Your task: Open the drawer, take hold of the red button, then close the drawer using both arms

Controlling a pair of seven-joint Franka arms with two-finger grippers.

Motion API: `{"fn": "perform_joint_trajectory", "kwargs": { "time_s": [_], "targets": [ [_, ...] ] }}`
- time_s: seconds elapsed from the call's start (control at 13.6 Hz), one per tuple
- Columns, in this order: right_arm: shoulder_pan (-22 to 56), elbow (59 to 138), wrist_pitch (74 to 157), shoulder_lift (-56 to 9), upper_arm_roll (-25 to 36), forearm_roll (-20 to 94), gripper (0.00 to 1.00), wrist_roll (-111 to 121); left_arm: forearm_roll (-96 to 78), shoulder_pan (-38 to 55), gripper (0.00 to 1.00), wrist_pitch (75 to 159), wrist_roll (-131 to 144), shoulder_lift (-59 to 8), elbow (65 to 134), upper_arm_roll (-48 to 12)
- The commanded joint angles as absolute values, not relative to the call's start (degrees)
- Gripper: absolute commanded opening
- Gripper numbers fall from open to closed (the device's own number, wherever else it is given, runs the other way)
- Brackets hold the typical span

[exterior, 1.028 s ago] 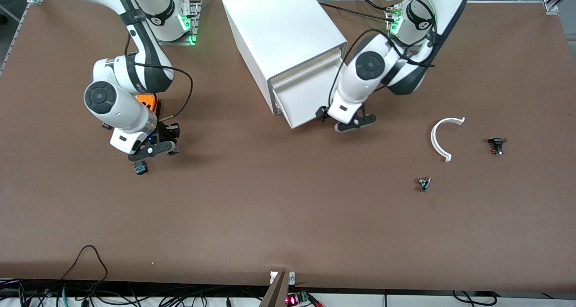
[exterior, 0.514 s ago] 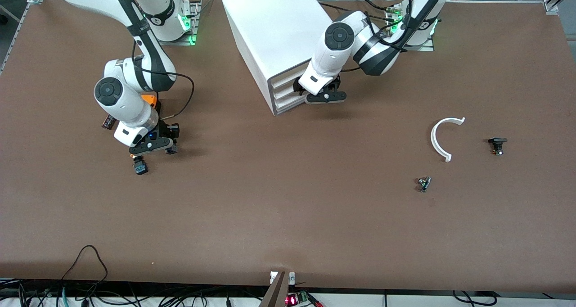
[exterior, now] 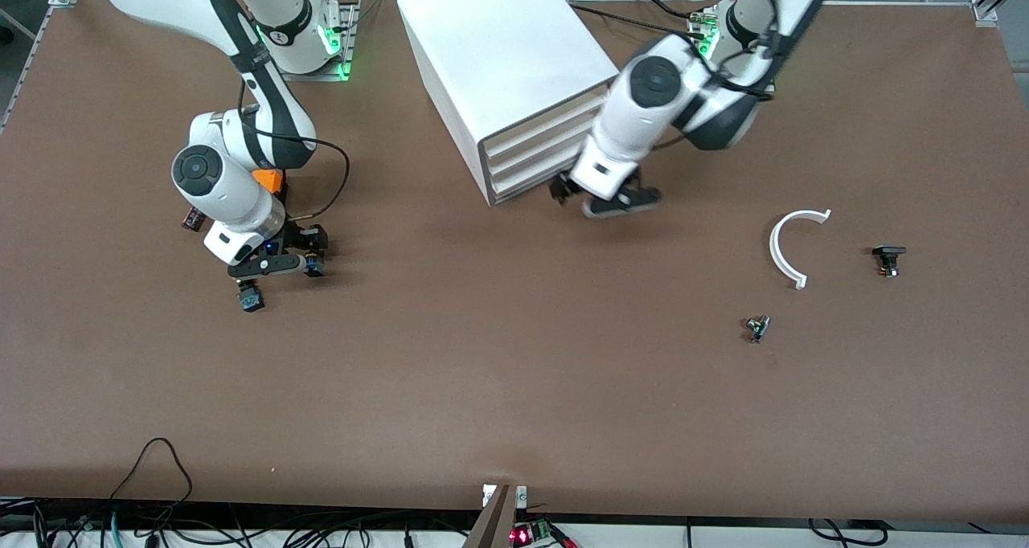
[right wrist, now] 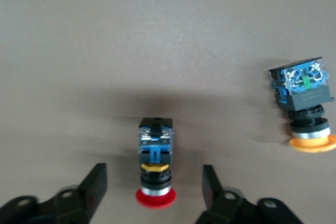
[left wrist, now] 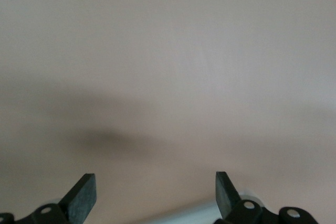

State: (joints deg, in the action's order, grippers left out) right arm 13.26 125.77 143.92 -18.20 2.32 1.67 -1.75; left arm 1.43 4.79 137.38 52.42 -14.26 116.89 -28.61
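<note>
hovering low over the brown worktop (exterior: 498,371) toward the right arm's end, the right arm's black two-finger hand (exterior: 273,265) has its fingers (right wrist: 94,187) spread wide and grasps nothing. the right wrist view shows the small push button with a red mushroom cap and a black-and-blue body with a yellow ring (right wrist: 155,162) lying on its side on the worktop between those fingers, with bare gaps on both flanks. the same view shows a second button with an orange cap and a black body (right wrist: 305,106) lying well apart from it. in the front view the hand hides the red-capped button; only a small dark and blue part (exterior: 251,299) shows just nearer the camera than the hand, and a bright orange block (exterior: 268,180) peeks out from under the arm.

the left arm's black two-finger hand (exterior: 607,198) hangs released over bare worktop just in front of the big white box cabinet with a grey front frame (exterior: 506,74). its fingers (left wrist: 84,195) stand far apart in the left wrist view, with only blank surface between them. the wide shallow white plastic drawers (exterior: 534,158) sit flush in the frame, none pulled out.

toward the left arm's end lie a white curved plastic strip (exterior: 792,243), a small black part (exterior: 888,259) and a tiny dark part (exterior: 757,327), all well apart, with wide open worktop nearer the camera.
</note>
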Motion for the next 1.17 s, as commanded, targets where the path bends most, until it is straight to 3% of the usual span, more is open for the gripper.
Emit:
{"fn": "perform_joint_trajectory", "kwargs": {
  "time_s": [0.0, 0.15, 0.44, 0.66, 0.81, 0.95, 1.1],
  "targets": [
    [12.39, 120.17, 133.28, -15.21, 0.09, 1.23, 1.0, -5.88, 2.99, 4.66, 1.0, 133.7, 43.2, -9.42, 114.0, -22.52],
    [12.48, 112.89, 123.89, -14.5, -0.7, 1.49, 1.0, -9.56, 2.38, 4.57, 1.0, 129.4, 33.8, -6.95, 111.64, -17.86],
    [12.83, 98.73, 108.13, -14.33, -1.32, 1.14, 1.0, -13.18, 2.02, 4.66, 1.0, 111.84, 15.95, -4.14, 101.62, -9.51],
    [11.35, 97.21, 105.64, -10.47, -1.32, 0.88, 1.0, -12.04, 2.11, 4.66, 1.0, 101.19, 4.35, -2.38, 96.43, -3.1],
    [8.11, 97.21, 105.99, -7.92, -1.41, -1.31, 1.0, -6.98, 2.11, 4.66, 1.0, 98.28, -2.95, -2.11, 94.32, 0.86],
    [1.01, 95.64, 104.95, -6.95, -5.77, -1.58, 1.0, -2.82, 2.2, 4.66, 1.0, 95.46, -7.63, -1.15, 93.52, 3.68],
    [-0.09, 93.53, 99.26, -6.16, -5.11, -1.32, 1.0, -3.43, 2.2, 4.57, 1.0, 93.44, -8.96, -0.27, 93.52, 4.74]
  ]
}}
